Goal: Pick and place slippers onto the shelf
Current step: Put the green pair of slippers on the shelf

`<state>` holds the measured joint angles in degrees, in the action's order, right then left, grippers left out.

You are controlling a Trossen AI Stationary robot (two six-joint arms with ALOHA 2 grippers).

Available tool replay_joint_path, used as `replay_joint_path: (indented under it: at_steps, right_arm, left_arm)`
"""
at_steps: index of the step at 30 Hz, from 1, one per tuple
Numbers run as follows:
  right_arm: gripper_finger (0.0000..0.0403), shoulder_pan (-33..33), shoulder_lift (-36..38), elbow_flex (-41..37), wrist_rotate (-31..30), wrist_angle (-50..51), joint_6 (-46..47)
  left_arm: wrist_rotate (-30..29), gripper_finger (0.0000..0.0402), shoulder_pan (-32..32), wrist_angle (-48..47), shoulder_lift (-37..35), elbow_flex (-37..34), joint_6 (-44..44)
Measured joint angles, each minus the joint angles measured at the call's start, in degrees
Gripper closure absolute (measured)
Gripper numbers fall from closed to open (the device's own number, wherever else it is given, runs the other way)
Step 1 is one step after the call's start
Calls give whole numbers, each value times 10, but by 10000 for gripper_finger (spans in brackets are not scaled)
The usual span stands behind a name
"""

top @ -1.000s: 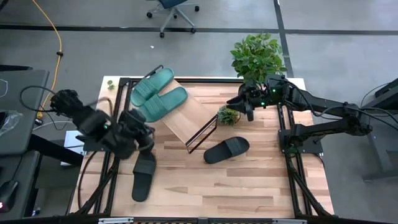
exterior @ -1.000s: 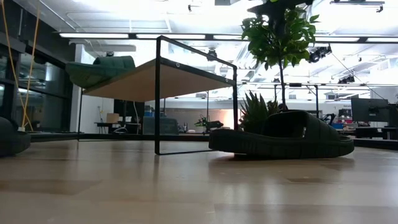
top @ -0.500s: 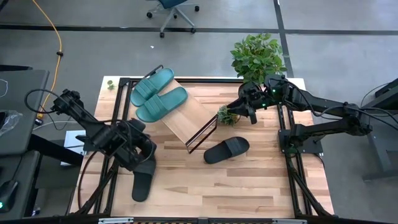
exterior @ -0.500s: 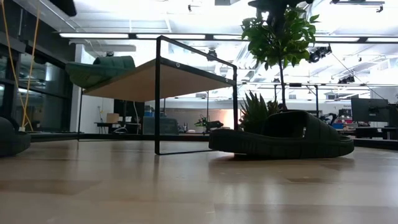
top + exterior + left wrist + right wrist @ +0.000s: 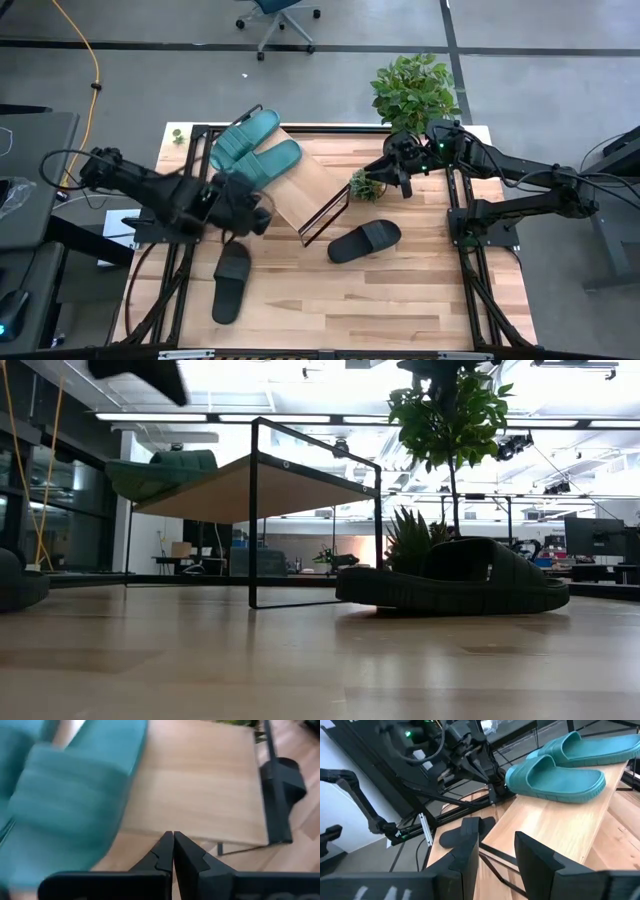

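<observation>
The wooden surface (image 5: 400, 290) fills the middle of the high view, framed by black rails. On it, upper left of centre, the shelf (image 5: 305, 185) slants as a light plank in a thin black wire frame; in the low view the shelf (image 5: 250, 488) stands at centre left with its board raised above the surface.

A leafy potted plant (image 5: 412, 88) sits at the upper right edge of the surface, and a small spiky plant (image 5: 365, 184) stands just right of the shelf.

The left arm reaches in from the left of the high view, its left gripper (image 5: 255, 212) hanging just beside the shelf's lower left edge, above the surface. In the left wrist view the left gripper (image 5: 173, 851) has its fingers pressed together and empty. The right arm comes from the right, and the right gripper (image 5: 398, 170) hovers near the small plant; in the right wrist view the right gripper (image 5: 496, 855) is spread apart and holds nothing.

Two teal slippers (image 5: 255, 152) lie side by side on the shelf's upper left part. One black slipper (image 5: 364, 240) lies on the surface at centre, just right of the shelf's lower corner. The other black slipper (image 5: 231, 282) lies at lower left, below the left gripper and apart from it.
</observation>
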<state>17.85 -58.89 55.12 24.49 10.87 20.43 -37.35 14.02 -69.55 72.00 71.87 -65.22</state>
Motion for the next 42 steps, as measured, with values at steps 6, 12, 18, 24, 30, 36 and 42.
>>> replay_joint_path:
  at_steps: [6,12,18,24,30,36,42]
  right_arm:
    - [284,0,0,0,0,-1,2]
    - [284,0,0,0,1,-8,-4]
    - [284,0,0,0,-3,-8,-10]
    - [284,0,0,0,-5,-8,-11]
    - [284,0,0,0,-16,-8,-14]
    - [284,0,0,0,-16,-8,-12]
    - [284,0,0,0,-16,-6,-12]
  left_arm:
    - [92,401,-87,62,-24,0,152]
    - [178,402,-154,104,-36,0,241]
    - [258,402,-225,102,-35,-20,280]
    - [268,402,-230,98,-19,-31,293]
    - [283,402,-231,97,20,-31,319]
    - [260,402,-231,93,33,-31,325]
    - [222,402,-231,80,33,-31,324]
